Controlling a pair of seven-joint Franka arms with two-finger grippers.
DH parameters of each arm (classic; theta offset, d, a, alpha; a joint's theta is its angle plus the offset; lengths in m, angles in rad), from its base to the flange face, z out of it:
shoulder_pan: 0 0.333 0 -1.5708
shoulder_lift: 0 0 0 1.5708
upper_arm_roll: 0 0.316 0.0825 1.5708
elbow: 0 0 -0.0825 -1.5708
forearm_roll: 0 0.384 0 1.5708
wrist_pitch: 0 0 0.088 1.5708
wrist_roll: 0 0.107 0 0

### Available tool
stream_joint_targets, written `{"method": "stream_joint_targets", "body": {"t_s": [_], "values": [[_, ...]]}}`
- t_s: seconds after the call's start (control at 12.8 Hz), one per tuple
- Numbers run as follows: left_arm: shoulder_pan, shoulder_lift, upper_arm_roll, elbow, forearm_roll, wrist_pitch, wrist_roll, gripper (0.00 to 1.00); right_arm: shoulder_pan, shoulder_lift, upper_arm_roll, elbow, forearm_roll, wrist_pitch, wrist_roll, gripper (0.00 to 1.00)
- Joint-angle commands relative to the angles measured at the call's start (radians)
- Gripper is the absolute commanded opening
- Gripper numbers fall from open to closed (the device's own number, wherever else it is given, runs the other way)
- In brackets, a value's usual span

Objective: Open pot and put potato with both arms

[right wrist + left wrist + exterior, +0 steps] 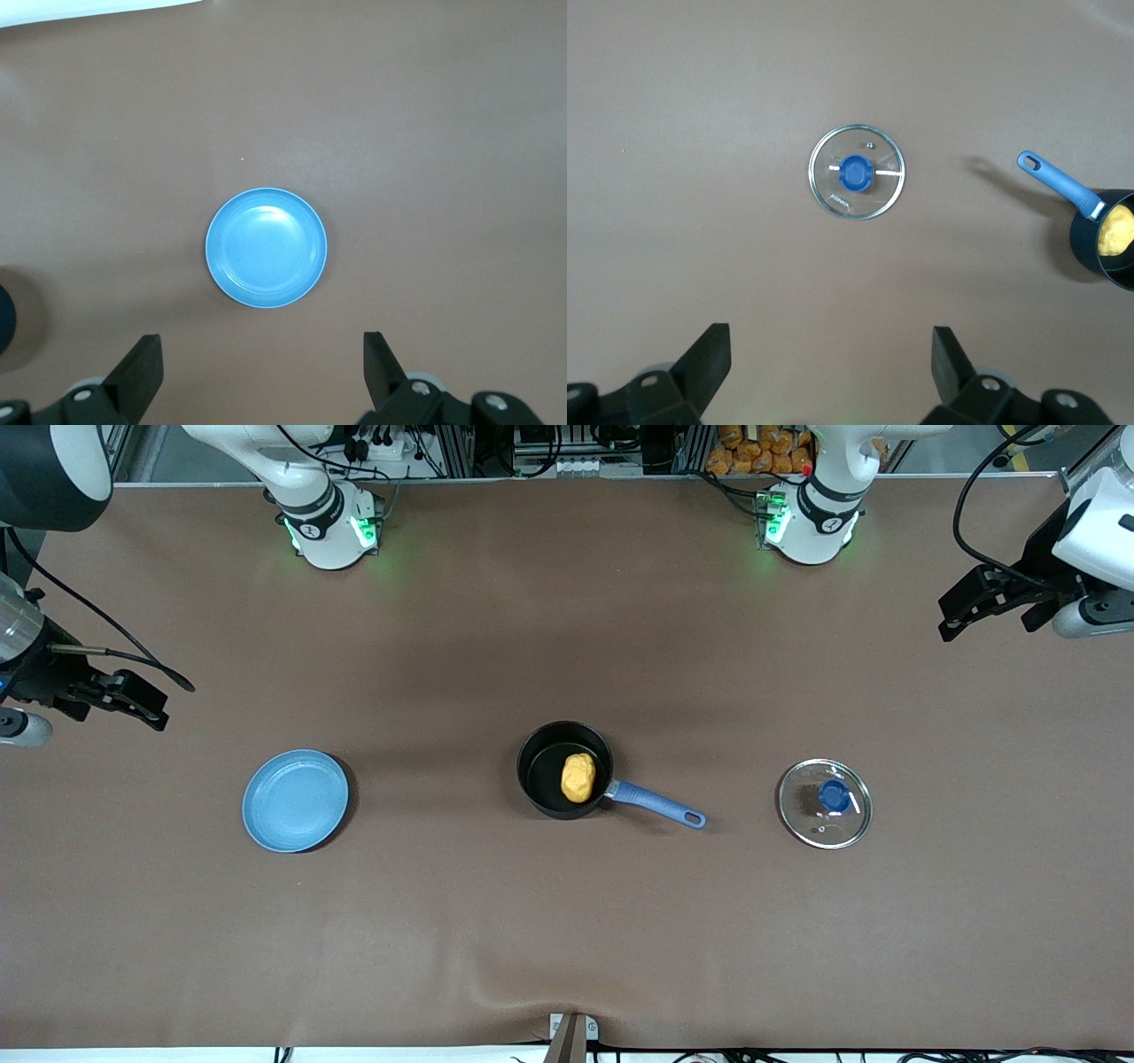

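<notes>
The black pot [542, 766] with its blue handle [660, 803] stands open at the table's middle. The yellow-orange potato [578, 777] lies inside it. The glass lid [825, 803] with a blue knob lies flat on the table beside the pot, toward the left arm's end. My left gripper [961, 615] is open and empty, raised over the table's left-arm end. In its wrist view [831, 354] the lid [857, 172], pot [1090, 252] and potato [1116, 235] show. My right gripper [151, 707] is open and empty, raised over the right-arm end; it also shows in its wrist view [262, 354].
A flat light-blue plate [296, 800] lies empty on the table beside the pot, toward the right arm's end; it also shows in the right wrist view [266, 247]. Brown cloth covers the table. A small bracket [571, 1032] sits at the table's near edge.
</notes>
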Motion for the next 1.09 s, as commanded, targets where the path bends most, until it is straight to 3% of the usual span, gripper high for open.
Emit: {"method": "stream_joint_targets", "body": {"t_s": [0.0,0.31,1.01], "values": [[0.007,-0.002,0.0,0.014,-0.02,-0.022,0.007,1.0,-0.013,-0.003,0.018,0.024,-0.01,-0.014,-0.013,1.0],[0.006,0.01,0.0,0.012,-0.023,-0.022,0.009,1.0,-0.019,-0.003,0.012,0.035,0.095,-0.011,-0.045,1.0],[0.006,0.016,-0.002,0.015,-0.021,-0.042,0.007,1.0,-0.047,-0.003,0.01,0.035,0.095,-0.012,-0.046,1.0]]}}
